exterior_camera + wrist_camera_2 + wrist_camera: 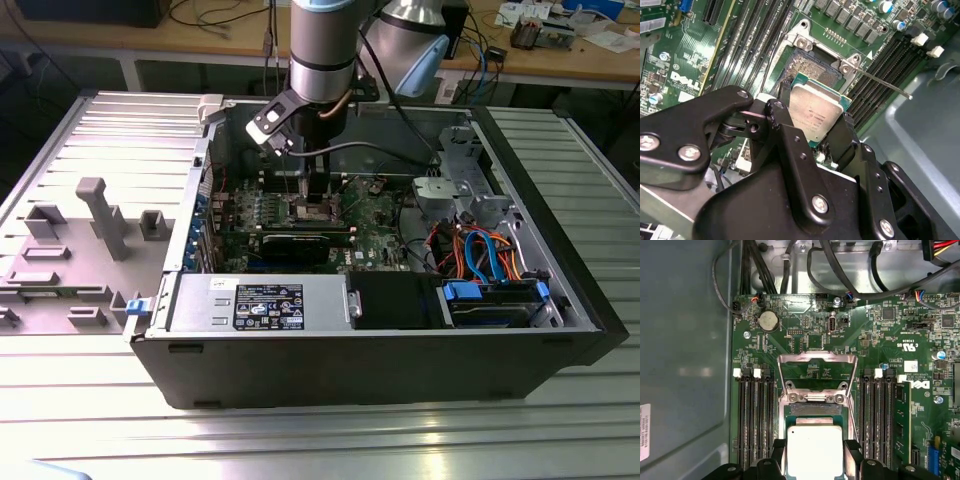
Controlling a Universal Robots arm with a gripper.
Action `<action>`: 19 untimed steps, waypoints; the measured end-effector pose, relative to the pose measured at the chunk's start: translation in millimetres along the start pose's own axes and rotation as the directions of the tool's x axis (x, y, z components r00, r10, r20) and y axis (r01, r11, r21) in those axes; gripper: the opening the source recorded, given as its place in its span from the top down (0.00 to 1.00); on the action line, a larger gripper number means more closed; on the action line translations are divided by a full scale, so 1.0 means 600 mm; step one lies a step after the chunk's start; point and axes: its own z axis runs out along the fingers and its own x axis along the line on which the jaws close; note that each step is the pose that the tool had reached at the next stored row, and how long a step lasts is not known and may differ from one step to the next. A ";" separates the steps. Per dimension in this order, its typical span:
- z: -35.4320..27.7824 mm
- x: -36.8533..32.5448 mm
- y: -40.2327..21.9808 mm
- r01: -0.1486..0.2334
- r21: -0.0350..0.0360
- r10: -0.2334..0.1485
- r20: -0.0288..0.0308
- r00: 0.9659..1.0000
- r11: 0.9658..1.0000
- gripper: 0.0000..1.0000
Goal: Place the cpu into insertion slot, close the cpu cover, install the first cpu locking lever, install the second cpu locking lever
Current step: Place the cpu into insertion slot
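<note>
**Chip held over its slot**

The big black computer case (400,370) lies open on its side. A grey power box (200,300) inside it has a black label (268,305) with white writing too small to read. The green board (805,335) has white print on it and a small white sticker (910,366). The robot arm (322,45) reaches down into the case. Its black gripper (815,452) has two fingers (779,452) squeezed on opposite sides of the chip (815,440). The silver cover (817,358) stands flipped open, just past the slot (812,62). The chip sits over the slot and hides most of it. Some tiny pins show in the second wrist view. I cannot tell if chip and slot touch. The chip's top has faint tiny writing.
</note>
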 end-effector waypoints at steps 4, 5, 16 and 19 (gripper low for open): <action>0.011 0.000 0.000 0.000 0.000 0.000 0.000 1.000 1.000 0.46; 0.014 -0.001 0.000 0.000 0.000 0.000 0.000 1.000 1.000 0.46; 0.042 -0.001 -0.002 -0.015 -0.001 0.015 0.001 1.000 1.000 0.46; 0.042 -0.001 -0.002 -0.015 -0.001 0.015 0.001 1.000 1.000 0.46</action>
